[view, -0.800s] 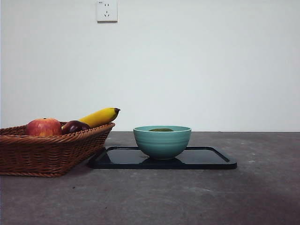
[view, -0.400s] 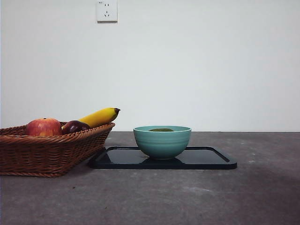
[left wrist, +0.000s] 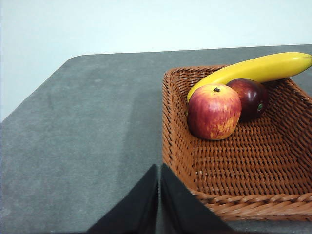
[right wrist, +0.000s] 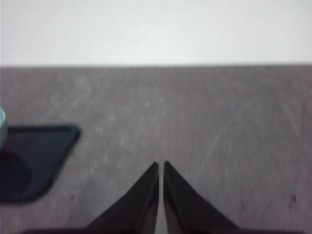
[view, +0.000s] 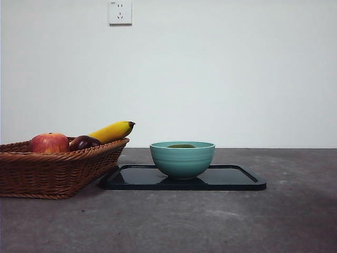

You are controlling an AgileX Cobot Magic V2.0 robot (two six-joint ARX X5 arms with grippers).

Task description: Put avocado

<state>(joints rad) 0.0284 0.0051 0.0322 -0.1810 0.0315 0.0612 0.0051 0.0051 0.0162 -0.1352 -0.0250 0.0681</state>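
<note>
Hanging clear of the work, the left gripper (left wrist: 159, 195) has its jaws pressed together on nothing, near the wicker basket (left wrist: 234, 161) that holds the apple (left wrist: 213, 112), plum (left wrist: 249, 97) and banana (left wrist: 253, 70). The right gripper (right wrist: 160, 190) is likewise closed and empty above bare table, the black tray (view: 231, 182) off to its side. At that tray's middle stands the teal bowl (view: 182, 161); the avocado (view: 181, 146) lies inside, its top just showing. Placement looks finished.
</note>
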